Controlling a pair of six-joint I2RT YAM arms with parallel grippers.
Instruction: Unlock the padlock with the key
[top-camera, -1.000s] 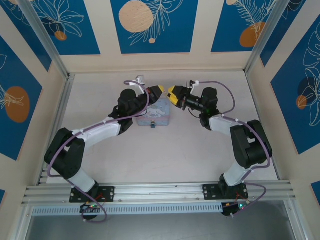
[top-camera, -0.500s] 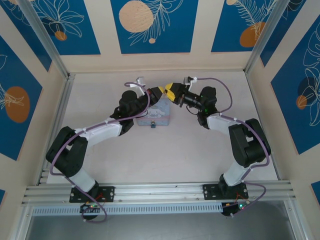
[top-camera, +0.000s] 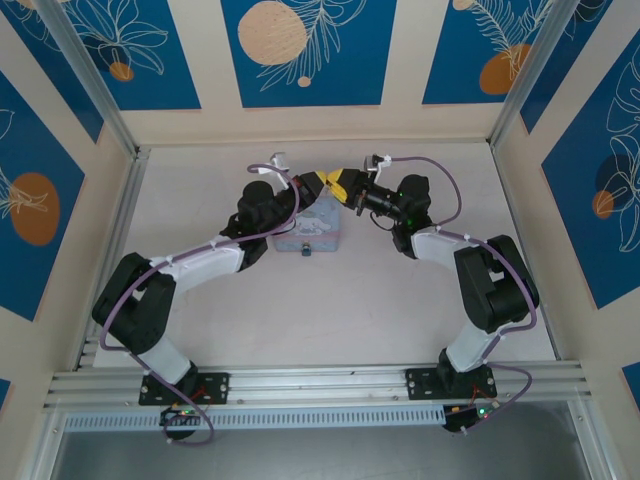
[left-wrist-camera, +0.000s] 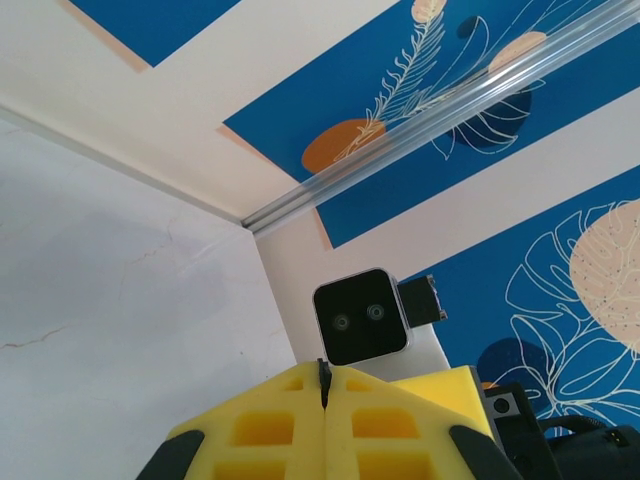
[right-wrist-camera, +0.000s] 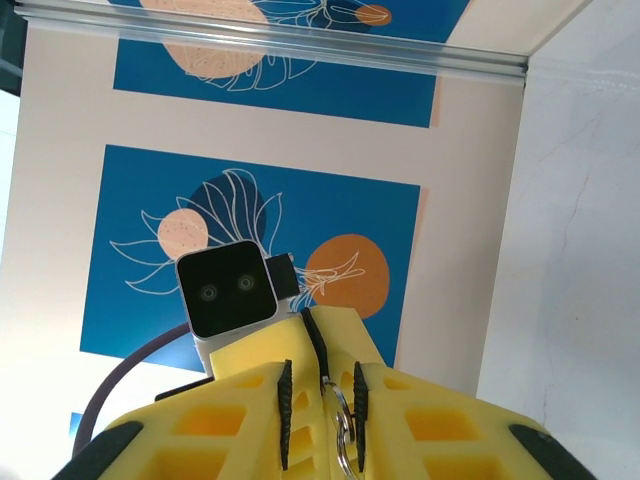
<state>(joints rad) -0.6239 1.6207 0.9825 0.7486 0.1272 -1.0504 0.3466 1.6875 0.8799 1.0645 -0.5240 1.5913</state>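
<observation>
Left gripper (left-wrist-camera: 325, 392) pinches the key (left-wrist-camera: 323, 375) — a thin dark sliver — its silver ring (right-wrist-camera: 343, 441) between the right gripper (right-wrist-camera: 320, 388)'s parted jaws.

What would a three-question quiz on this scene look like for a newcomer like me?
1. True or false: the left gripper is shut on the key.
2. What lies on the table nearest the meeting grippers? A) the pale blue tin B) a red bowl C) a book
3. What sits between the right gripper's pads?
Key: 1 true; 2 A; 3 a small metal ring.
</observation>
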